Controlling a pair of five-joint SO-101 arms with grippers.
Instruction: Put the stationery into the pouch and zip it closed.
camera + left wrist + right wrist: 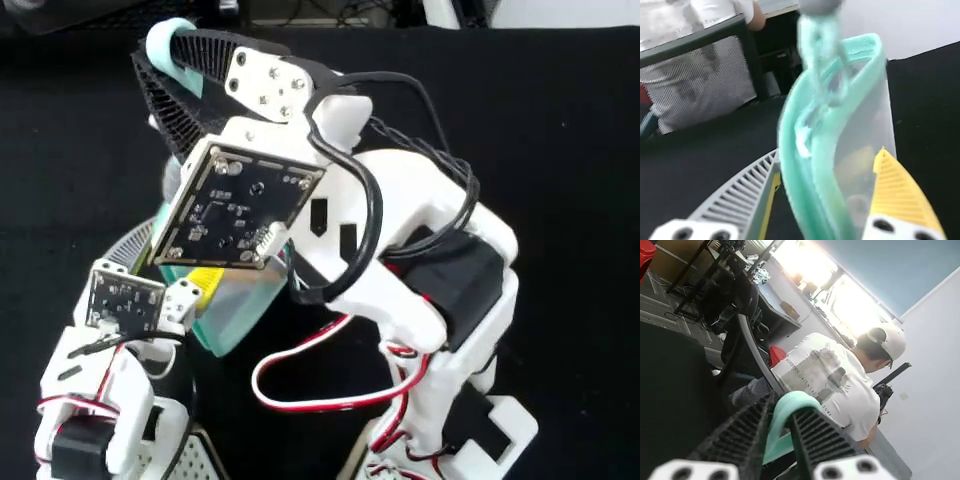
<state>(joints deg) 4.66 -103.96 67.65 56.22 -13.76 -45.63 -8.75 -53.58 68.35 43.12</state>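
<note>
The right arm stands folded over the middle of the black worktop (560, 130). Its white body rises from the near edge and its wrist slants away to the far left, with the wrist camera board (240, 205) facing up. The right gripper (172, 45) (785, 405) is at the far end of that reach. Its two black ribbed fingers (822, 435) are pressed together on a mint-green strap loop.

The pouch hangs between the two arms, and its clear lower body lies below the right arm's camera board.

The left arm comes up from the near left corner, short and upright, with its own small camera board (125, 300) on top. The left gripper (185, 268) (830, 155) points up and inward under the right wrist. Its grey ribbed finger (740, 195) lies against the mint-green zip band (805, 165), and its yellow finger (895, 195) lies against the pouch's clear wall (867, 120). The pouch is thus clamped between them.

A yellowish shape (857, 167) shows through the clear wall, too blurred to name. The hanging mint-green cord is also blurred in the left wrist view. Red and white cables (320, 370) loop below the right arm.
</note>
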